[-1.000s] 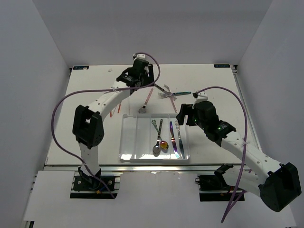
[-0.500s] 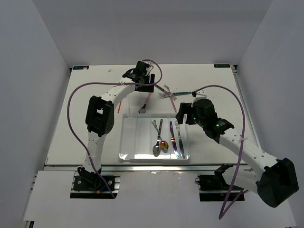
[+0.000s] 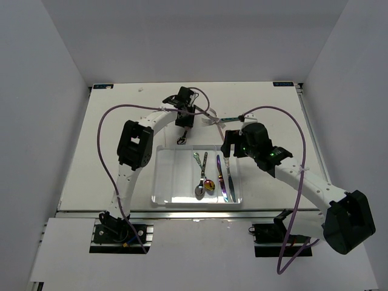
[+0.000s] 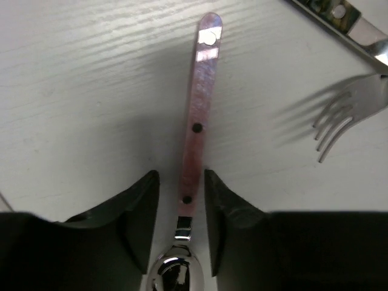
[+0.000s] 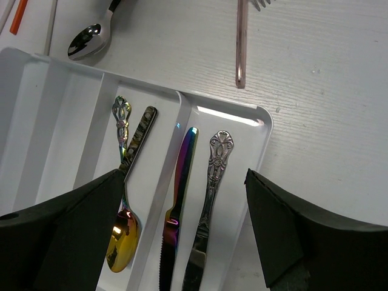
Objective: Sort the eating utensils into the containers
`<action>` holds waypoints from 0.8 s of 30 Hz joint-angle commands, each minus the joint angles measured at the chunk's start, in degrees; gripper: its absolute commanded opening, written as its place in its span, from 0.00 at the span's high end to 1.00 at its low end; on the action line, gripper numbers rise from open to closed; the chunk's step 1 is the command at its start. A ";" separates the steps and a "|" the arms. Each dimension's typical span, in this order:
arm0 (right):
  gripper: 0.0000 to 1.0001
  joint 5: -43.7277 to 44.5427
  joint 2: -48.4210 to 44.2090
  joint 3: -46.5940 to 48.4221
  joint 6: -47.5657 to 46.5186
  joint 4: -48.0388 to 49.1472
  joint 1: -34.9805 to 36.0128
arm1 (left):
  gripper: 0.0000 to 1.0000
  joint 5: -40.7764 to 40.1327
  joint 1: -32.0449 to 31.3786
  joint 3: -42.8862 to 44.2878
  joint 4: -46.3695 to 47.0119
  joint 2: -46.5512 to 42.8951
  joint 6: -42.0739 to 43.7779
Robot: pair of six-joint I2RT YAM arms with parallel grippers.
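Pickup step: the left fingers (image 4: 130, 212) straddle the pink spoon (image 4: 197, 121) on the bench (image 4: 91, 73), just beyond the tray (image 5: 260, 121), and are not yet clamped. The right fingers (image 5: 60, 218) hang spread wide over the tray's right side. The next move calls for a firm pinch, then a lift into the tray.

Pink-handled spoon (image 4: 197, 121), rainbow knife (image 5: 182, 176), ornate silver knife (image 5: 213, 176) — white tray (image 5: 60, 121)

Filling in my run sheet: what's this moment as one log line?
left gripper: open, astride pink-handled spoon | right gripper: open, above tray | tray: two spoons, two knives
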 commanded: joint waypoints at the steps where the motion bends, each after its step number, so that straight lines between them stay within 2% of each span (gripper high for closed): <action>1: 0.14 -0.70 -0.55 1.70 -0.92 2.67 -0.19 | 0.56 1.20 -0.02 -4.07 0.26 0.10 0.40; 2: 0.14 -0.70 -0.73 1.70 -0.92 2.67 -0.28 | 0.66 1.29 -0.02 -4.78 0.53 0.01 -0.04; 5: 0.14 -0.97 -0.90 1.79 -1.01 2.76 -0.28 | 0.78 -1.16 -0.02 -7.33 1.24 -0.52 -0.66; 6: 0.14 -0.97 -0.99 1.70 -1.01 2.76 -0.28 | 0.89 -2.21 -0.02 -7.95 1.41 -1.13 -0.92; 8: 0.14 -1.14 -1.17 1.70 -0.92 2.84 -0.19 | 0.98 -6.41 -0.02 -9.01 1.41 -1.57 -1.80; 10: 0.14 -1.32 -1.25 1.61 -0.92 2.84 -0.19 | 1.00 -8.63 -0.02 -9.54 1.76 -2.36 -1.98; 16: 0.14 -1.85 -2.22 1.09 -0.66 2.84 -0.19 | 1.00 -22.32 0.24 -6.56 2.46 -3.77 -4.87; 19: 0.14 -1.76 -2.92 0.56 -0.48 2.76 -0.28 | 1.00 -25.24 0.33 -6.55 6.50 -6.14 -5.84; 24: 0.14 -1.23 -3.80 0.03 -0.48 2.14 -0.37 | 1.00 -25.78 0.42 -5.67 9.41 -9.12 -7.69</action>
